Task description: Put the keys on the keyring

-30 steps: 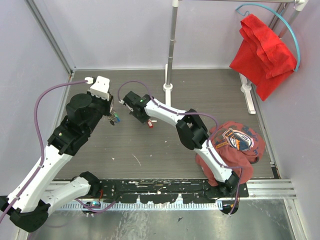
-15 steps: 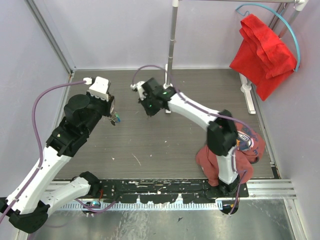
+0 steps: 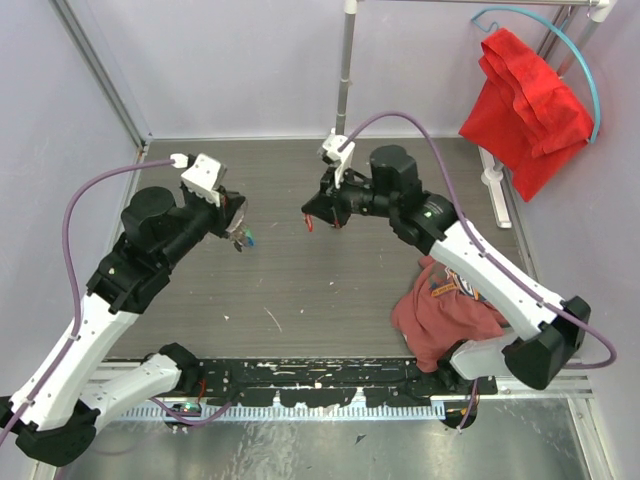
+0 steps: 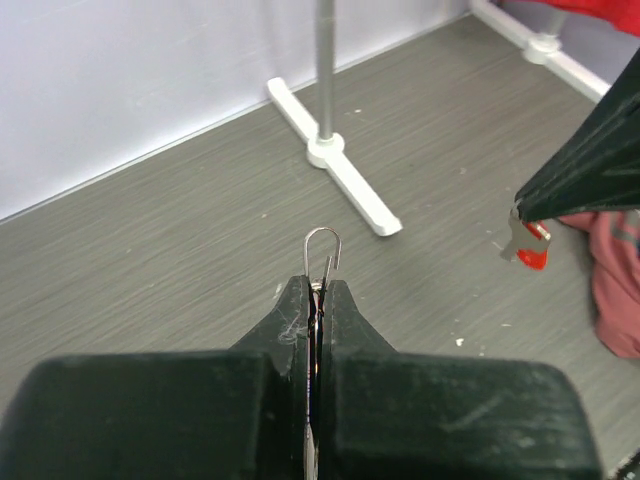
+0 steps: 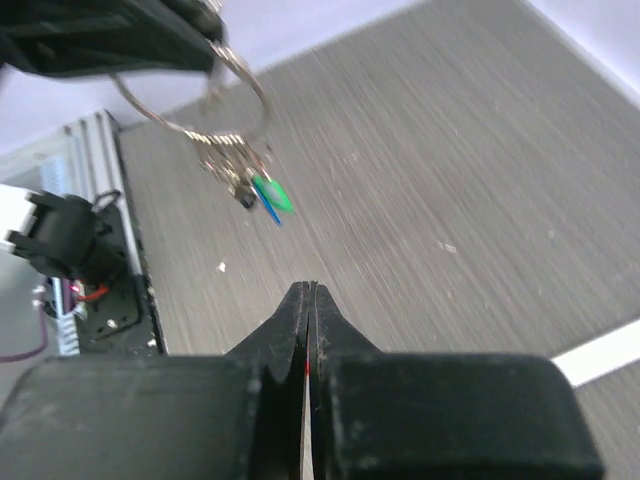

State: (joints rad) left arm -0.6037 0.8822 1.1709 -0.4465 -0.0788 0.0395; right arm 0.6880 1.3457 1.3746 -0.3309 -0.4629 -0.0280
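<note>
Now the left end effector (image 4: pixel 316 290) grips the keyring (image 4: pixel 322 231), with green and blue keys (image 5: pixel 268 195) hanging. The right end effector (image 5: pixel 310 290) pinches a red key (image 4: pixel 527 245) nearby.

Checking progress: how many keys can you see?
4: red key in the right gripper; green key, blue key, black key hanging from the ring in the left gripper. Others may hide.

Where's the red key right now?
In the top view the red key hangs from the right tool, above the table's middle, just right of the left tool holding the keyring.
</note>
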